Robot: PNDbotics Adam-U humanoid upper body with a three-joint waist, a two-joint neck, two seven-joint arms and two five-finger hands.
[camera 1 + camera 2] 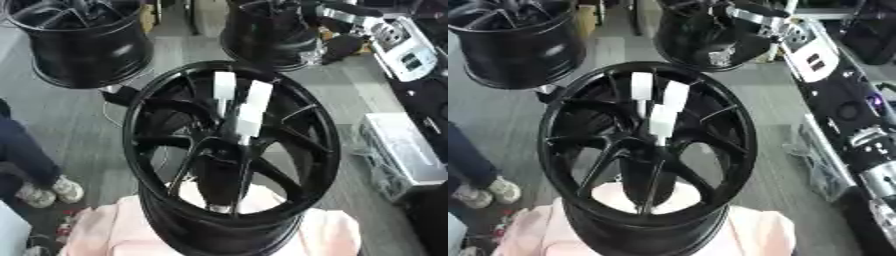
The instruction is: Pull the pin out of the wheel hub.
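Observation:
A black multi-spoke wheel hub (229, 150) stands tilted in the middle, its face toward me. Three white pins stick out of its centre: one at the upper left (225, 86), one at the upper right (259, 94), and one lower down (248, 122) nearest the hub's middle. My right arm (842, 105), black with silver joints, runs up the right edge, and its hand (750, 16) lies at the top by the far wheel, well away from the pins. Its pose is unclear. No left hand shows in either view.
The hub rests on a pink cloth (101, 232). Two more black wheels stand behind, at the top left (83, 42) and the top centre (267, 37). A person's leg and shoe (61, 189) are at the left. A silver box (407, 150) sits at the right.

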